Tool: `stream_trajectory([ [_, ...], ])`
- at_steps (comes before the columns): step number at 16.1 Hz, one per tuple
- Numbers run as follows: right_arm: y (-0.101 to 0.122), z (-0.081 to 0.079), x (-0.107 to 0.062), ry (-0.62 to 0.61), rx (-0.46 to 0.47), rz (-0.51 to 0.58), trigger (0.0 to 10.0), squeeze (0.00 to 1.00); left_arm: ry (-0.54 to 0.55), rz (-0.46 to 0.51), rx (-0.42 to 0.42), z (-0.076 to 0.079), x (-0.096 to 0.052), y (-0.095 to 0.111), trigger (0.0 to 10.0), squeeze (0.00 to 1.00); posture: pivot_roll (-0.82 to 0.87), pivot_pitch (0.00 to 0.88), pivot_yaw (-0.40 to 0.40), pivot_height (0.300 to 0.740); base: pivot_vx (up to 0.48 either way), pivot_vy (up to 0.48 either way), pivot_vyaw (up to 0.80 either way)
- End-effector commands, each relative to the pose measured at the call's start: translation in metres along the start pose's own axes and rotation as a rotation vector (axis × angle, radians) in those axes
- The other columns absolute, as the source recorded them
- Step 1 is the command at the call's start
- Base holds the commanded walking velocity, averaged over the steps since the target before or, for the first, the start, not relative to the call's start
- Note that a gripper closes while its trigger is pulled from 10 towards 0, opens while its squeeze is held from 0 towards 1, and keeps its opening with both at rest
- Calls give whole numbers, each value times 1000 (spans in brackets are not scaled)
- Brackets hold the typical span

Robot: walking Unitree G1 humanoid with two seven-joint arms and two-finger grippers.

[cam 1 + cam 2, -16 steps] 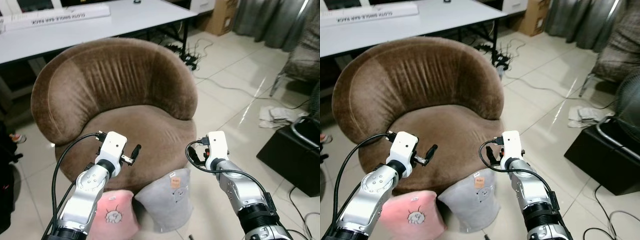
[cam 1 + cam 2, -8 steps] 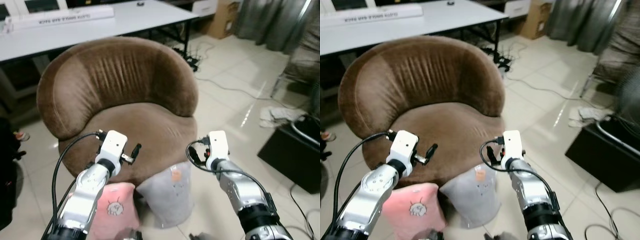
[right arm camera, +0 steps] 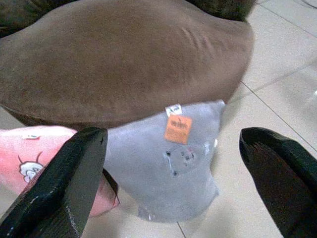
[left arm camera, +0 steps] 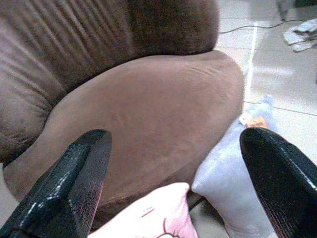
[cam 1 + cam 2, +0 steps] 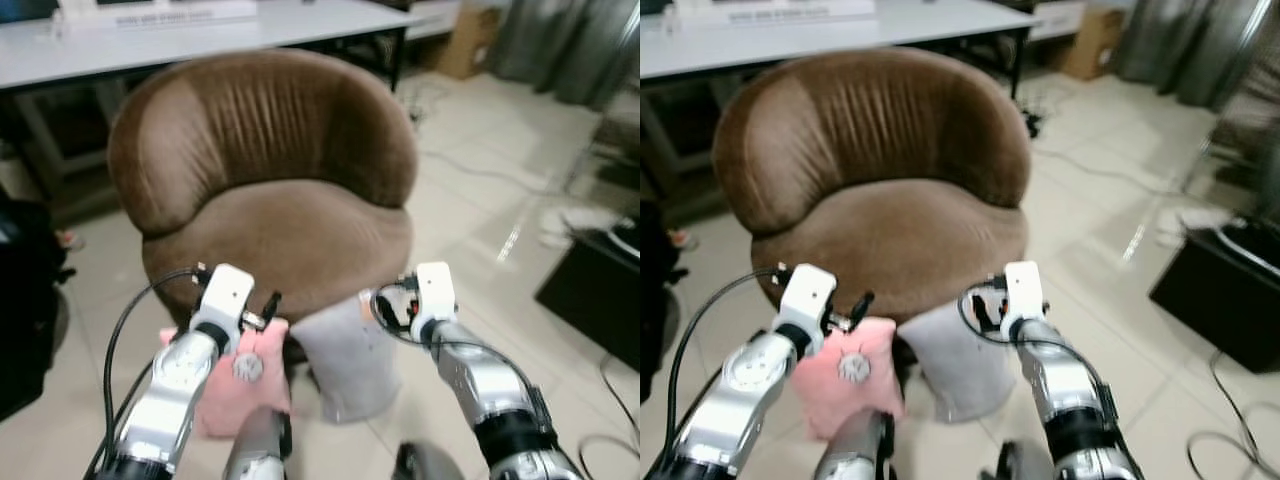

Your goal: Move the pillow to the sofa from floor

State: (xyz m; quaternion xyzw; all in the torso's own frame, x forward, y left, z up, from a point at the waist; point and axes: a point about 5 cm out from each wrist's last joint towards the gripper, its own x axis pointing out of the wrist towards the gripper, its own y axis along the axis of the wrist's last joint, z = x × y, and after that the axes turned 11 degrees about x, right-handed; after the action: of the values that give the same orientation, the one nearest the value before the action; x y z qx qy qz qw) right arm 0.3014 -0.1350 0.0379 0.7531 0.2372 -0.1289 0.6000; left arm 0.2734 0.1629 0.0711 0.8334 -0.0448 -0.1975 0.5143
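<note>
our left gripper (image 4: pixel 173 183) has its fingers spread wide, raised in front of the sofa's seat; our right gripper (image 3: pixel 173 178) is just as wide, held above the grey pillow.

the grey pillow (image 3: pixel 166 161) stands on the floor (image 5: pixel 470 240), leaning against the front of the sofa (image 5: pixel 270 190). it is soft and plain, with an orange tag (image 3: pixel 178 129) and a small white label near its top edge. just beside it, touching its side, a pink pillow (image 5: pixel 245 380) with a small cartoon drawing leans the same way.

the sofa is a round brown tub chair, nothing lying on its seat. behind it stands a white table (image 5: pixel 150 40). cables (image 5: pixel 480 175) trail over the tiles.
</note>
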Motion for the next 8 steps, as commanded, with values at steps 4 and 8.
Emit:
stream_trajectory([
  [4,5,3,0,-7,-24,5,10000,0,-3,16,-10,-1,0,3,10000,0,106,0,-9,633,138,0,0],
  [8,4,5,0,-9,-35,-5,10000,0,5,5,-11,-1,0,-1,10000,0,103,0,-15,633,290,0,0],
])
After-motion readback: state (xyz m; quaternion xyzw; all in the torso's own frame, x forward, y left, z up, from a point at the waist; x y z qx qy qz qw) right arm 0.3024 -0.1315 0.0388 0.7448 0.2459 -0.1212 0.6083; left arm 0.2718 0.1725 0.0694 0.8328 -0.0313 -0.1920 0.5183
